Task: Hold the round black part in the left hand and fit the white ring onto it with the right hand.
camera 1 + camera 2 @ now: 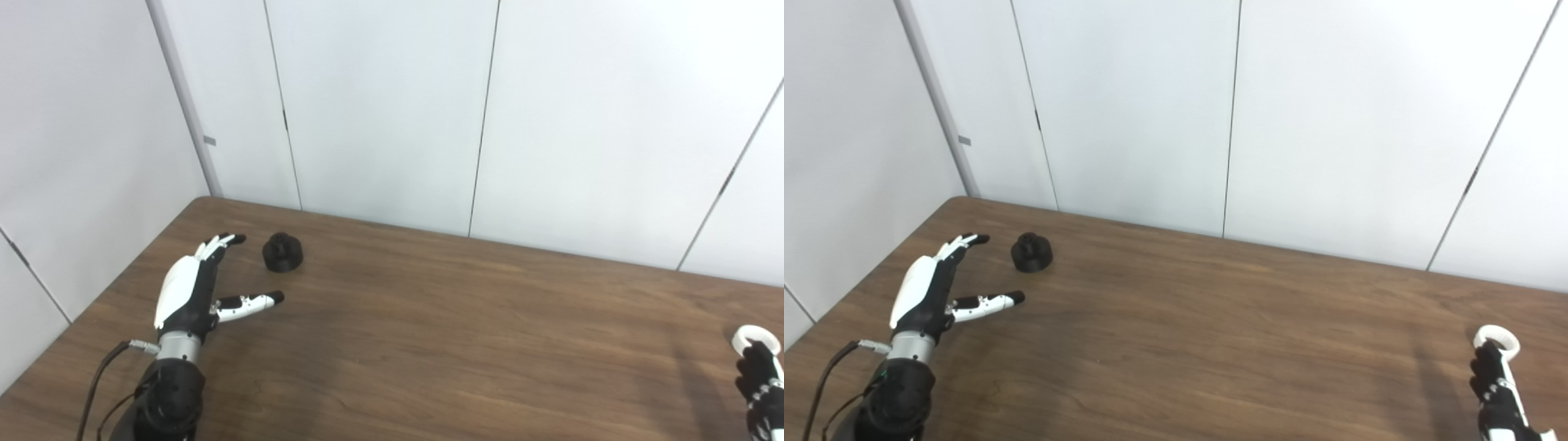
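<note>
Both hands apart: left hand [187, 291] open near black part [282, 252]

The table [429, 318] looked like smooth brown wood-grain with a faint sheen, the round black part [282, 252] matt plastic, and the white ring [1497, 339] glossy plastic.

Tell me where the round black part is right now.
The round black part sits on the table at far left, near the back corner, just beyond the open left hand and untouched by it.
</note>
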Motion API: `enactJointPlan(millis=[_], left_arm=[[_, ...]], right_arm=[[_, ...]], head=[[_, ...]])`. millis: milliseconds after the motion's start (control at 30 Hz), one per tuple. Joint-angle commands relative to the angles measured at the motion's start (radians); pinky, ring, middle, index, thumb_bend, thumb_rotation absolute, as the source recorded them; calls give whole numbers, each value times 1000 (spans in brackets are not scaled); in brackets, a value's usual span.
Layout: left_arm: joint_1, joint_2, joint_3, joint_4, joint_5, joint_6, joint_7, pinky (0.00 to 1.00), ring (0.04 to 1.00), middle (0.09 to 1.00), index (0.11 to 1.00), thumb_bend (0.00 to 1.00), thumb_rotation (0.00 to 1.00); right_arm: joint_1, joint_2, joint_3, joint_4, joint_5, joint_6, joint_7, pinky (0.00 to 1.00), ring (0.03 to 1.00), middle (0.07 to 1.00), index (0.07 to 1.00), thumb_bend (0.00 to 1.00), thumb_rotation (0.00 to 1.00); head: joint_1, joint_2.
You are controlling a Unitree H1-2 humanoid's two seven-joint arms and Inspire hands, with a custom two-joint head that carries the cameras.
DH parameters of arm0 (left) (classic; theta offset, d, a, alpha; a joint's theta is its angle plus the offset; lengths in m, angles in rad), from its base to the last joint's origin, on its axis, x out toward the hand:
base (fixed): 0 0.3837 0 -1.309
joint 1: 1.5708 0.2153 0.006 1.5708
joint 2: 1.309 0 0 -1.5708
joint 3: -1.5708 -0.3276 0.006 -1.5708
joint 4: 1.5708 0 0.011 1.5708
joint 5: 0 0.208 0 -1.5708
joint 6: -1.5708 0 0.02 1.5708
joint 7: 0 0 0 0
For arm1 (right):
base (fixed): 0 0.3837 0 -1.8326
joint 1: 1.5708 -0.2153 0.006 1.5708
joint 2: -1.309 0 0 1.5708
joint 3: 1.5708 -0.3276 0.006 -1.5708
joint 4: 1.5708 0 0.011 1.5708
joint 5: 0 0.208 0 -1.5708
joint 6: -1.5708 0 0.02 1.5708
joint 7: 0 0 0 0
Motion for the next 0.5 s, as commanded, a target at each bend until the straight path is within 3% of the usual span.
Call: enactJointPlan(millis=[0,467], left_arm=[[-62,53,0,18,35,-15,29,1000,989,947,861,951,305],[-258,117,-70,336,34,53,6,1000,976,924,830,1000,363]], right_arm=[[75,33,15,102,3,-7,-3,1000,987,990,1000,493,1000],[88,41,16,80,-2,2,-8,1000,979,981,991,476,1000]], head=[[1,1],[-15,7]])
